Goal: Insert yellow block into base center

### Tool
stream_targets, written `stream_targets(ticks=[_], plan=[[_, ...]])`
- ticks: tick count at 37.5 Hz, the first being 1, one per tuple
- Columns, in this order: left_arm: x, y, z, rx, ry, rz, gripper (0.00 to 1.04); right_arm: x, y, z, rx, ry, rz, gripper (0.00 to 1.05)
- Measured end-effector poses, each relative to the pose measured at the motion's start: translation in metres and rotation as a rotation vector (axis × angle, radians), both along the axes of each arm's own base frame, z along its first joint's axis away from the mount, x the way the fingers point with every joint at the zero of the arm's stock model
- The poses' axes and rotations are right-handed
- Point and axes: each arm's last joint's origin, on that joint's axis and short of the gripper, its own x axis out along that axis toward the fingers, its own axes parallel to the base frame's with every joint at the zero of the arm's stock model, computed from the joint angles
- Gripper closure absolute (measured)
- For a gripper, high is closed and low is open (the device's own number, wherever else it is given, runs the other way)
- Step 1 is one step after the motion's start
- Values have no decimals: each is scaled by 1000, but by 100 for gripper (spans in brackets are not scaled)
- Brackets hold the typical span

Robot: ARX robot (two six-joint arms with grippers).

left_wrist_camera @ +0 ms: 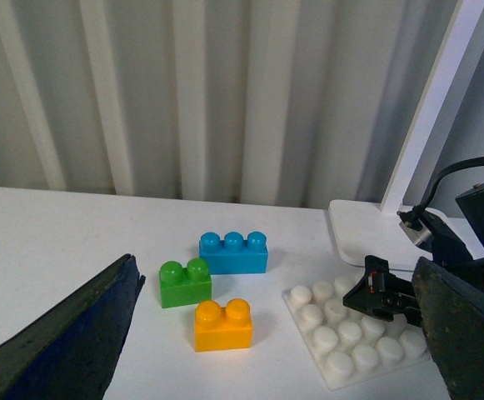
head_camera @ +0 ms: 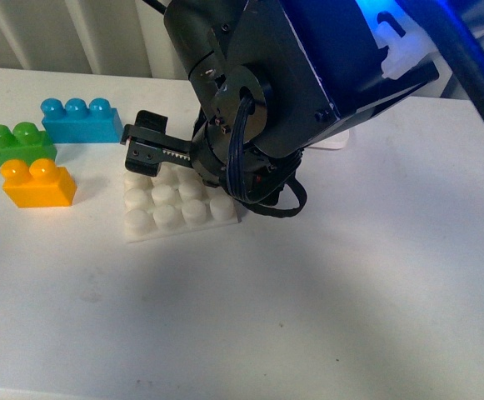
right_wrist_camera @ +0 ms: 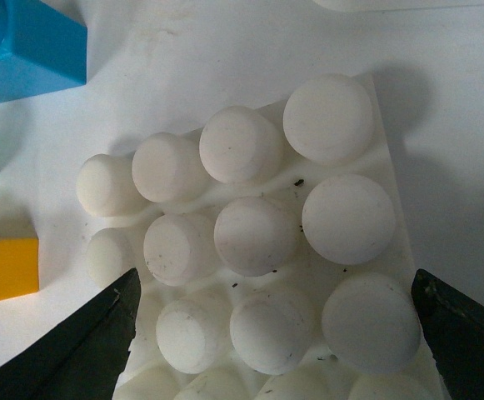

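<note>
Base studs between wide-apart right jaws (yellow block whole only in other views); left jaws apart.

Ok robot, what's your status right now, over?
Left gripper open, empty. Right gripper open, over base. Yellow block on table beside green brick, not gripped. Base studs bare.

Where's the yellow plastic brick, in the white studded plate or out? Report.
Out: the yellow plastic brick stands on the tabletop, apart from the white studded plate.
</note>
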Motion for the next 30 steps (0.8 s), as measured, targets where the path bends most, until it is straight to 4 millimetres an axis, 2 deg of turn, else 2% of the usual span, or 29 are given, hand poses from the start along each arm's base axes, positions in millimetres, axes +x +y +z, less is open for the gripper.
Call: stream_targets(ticks=[5, 8, 11, 17, 23, 30], plan=[[0, 0, 0, 0, 0, 0, 6, -1, -3, -1, 30, -23, -15, 9], [0, 0, 0, 0, 0, 0, 6, -2, -12, -1, 43, -38, -31, 9], [0, 0, 0, 0, 0, 0, 6, -5, -30, 4, 60, -65, -67, 9], [0, 0, 0, 0, 0, 0, 6, -5, -78, 37, 140, -171, -152, 9], [0, 0, 0, 0, 0, 0, 6, -17, -132, 73, 210, -270, -218, 9], [0, 0, 0, 0, 0, 0, 6, -59, -204, 109, 239, -357, -283, 9]])
